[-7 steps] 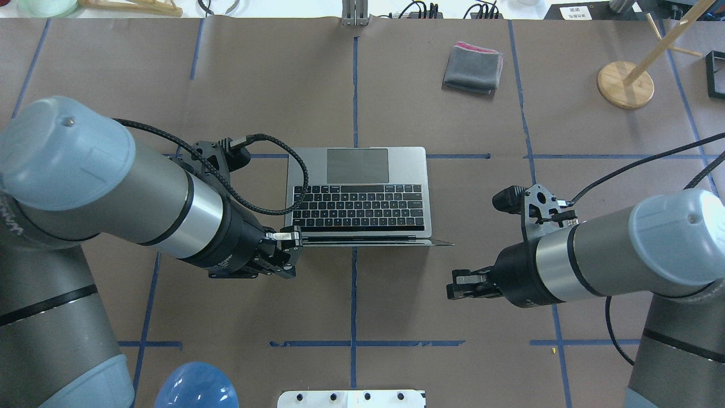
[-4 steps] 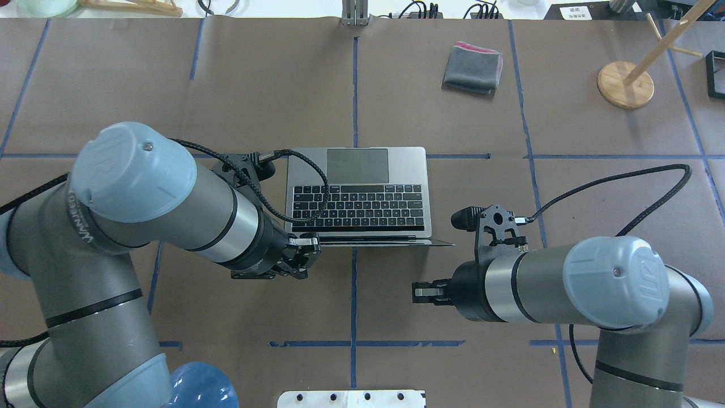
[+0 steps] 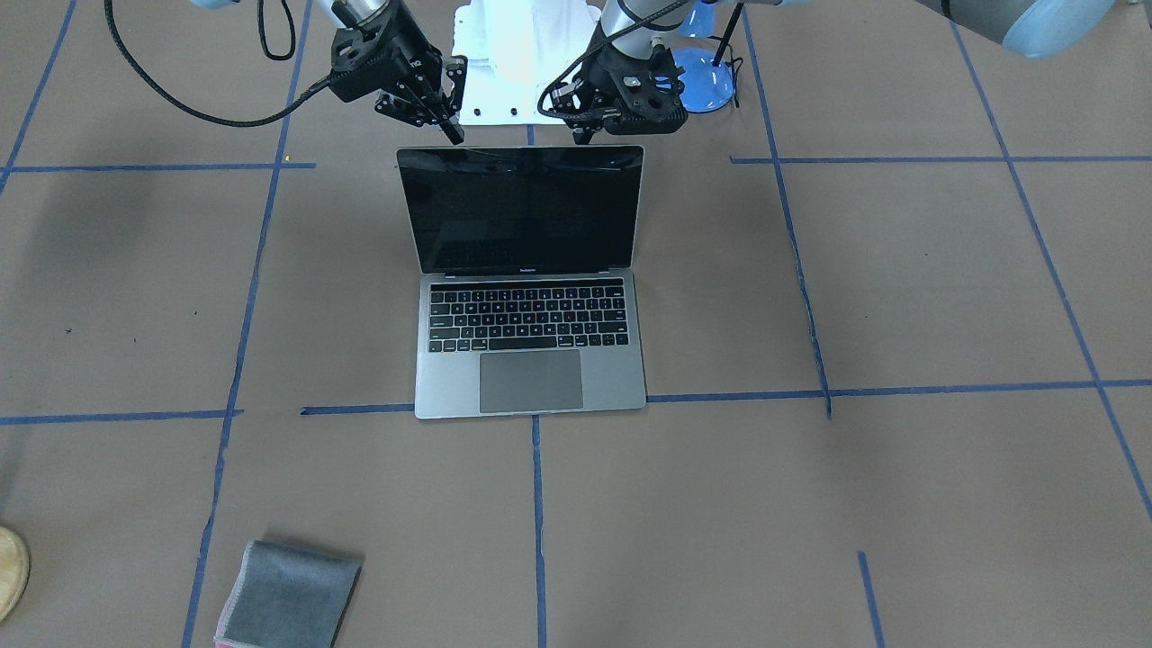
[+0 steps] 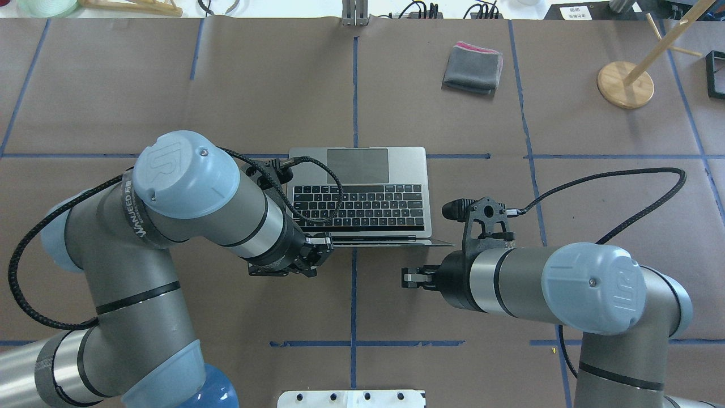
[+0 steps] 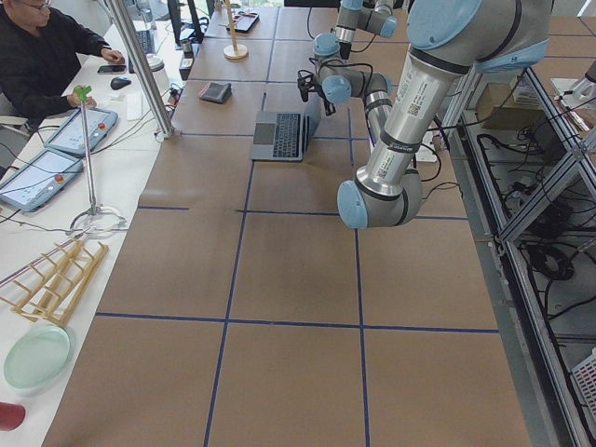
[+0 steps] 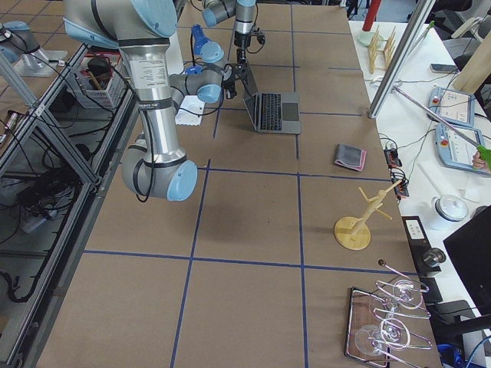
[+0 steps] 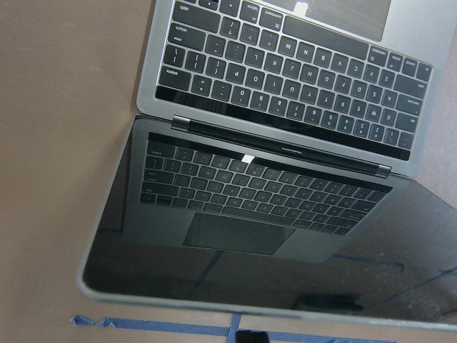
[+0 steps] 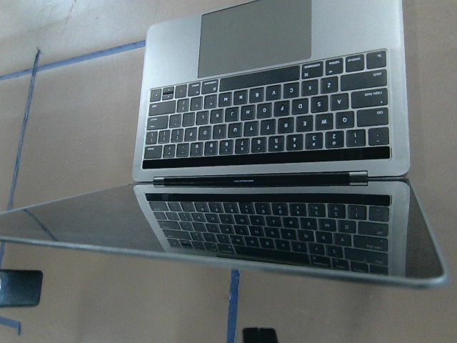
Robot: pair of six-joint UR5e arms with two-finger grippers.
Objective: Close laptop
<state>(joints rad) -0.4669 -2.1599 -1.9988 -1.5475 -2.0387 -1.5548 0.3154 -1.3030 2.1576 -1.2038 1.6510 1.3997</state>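
The laptop [image 4: 358, 195] lies open at the table's middle, keyboard away from me and its black screen [image 3: 522, 211] leaning back toward me. It also shows in the left wrist view [image 7: 285, 71] and the right wrist view [image 8: 271, 121]. My left gripper [image 4: 324, 249] looks shut and empty, just behind the lid's top edge near its left corner. I cannot tell whether it touches the lid. In the front view it [image 3: 576, 135] sits at the lid's top edge. My right gripper [image 4: 406, 277] looks shut and empty, a little behind the lid's right half [image 3: 456, 135].
A folded grey cloth with a pink edge [image 4: 473, 69] lies far right of the laptop. A wooden stand [image 4: 625, 84] is at the far right. The white robot base plate [image 4: 351, 398] is at the near edge.
Both arms have swung inward behind the lid. The left gripper moved right along the lid's back edge and the right gripper moved left. The laptop has not moved.
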